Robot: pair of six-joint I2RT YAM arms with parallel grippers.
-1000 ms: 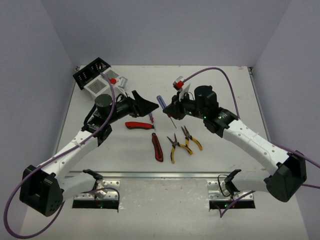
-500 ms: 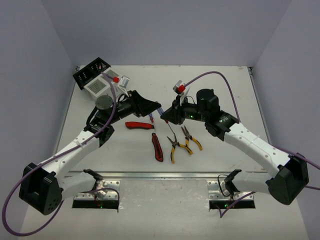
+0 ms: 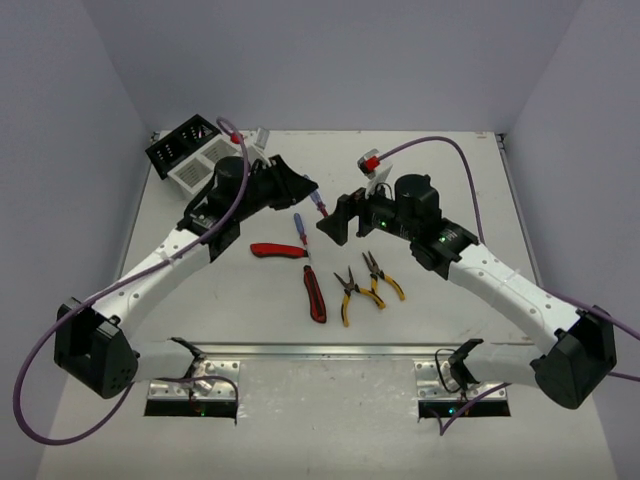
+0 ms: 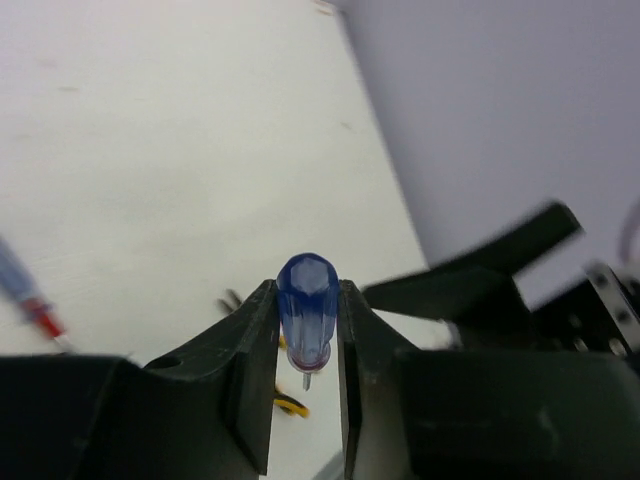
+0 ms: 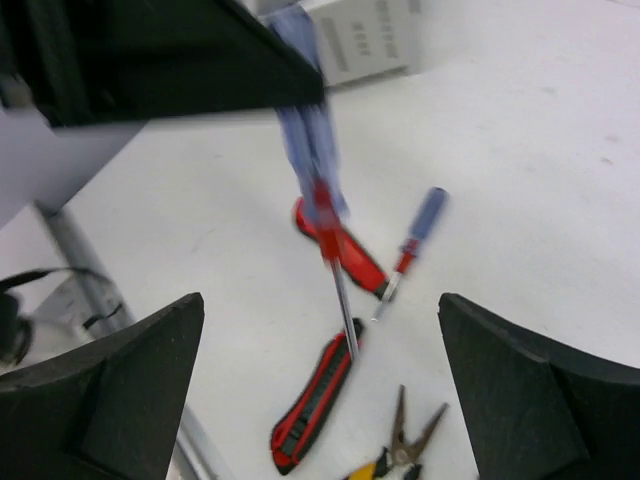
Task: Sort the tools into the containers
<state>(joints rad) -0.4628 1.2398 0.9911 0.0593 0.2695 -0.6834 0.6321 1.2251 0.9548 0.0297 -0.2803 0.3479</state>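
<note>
Blue handle [image 4: 305,295]: the slim screwdriver's translucent grip, seen end-on from the left wrist. It is lifted clear of the table [image 3: 450,170], with the shaft hanging below it.
Left gripper [image 3: 303,190]: its jaws are clamped on the blue handle near the butt. This leaves the red collar and shaft free, probably so the tool can go into a slot tip first.
Right gripper [image 3: 337,222]: its jaws are wide apart and hold nothing, and it sits just beside the hanging shaft. This looks like a hand-over, with the left arm as carrier because the bins are on its side.
Black bin [image 3: 183,142]: at the far left corner, behind the left arm.
White bin [image 3: 195,175]: joined to the black bin. From these views I cannot tell what is inside either.
Unsorted: a second screwdriver [image 3: 298,224], a red knife [image 3: 278,250], another red knife [image 3: 315,293] and the pliers [image 3: 349,287] lie mid-table, between the arms.
Next move: probably a swing back toward the bins.
Risk: the grip is narrow and high on the handle, so the long shaft may swing or catch on a bin wall.
</note>
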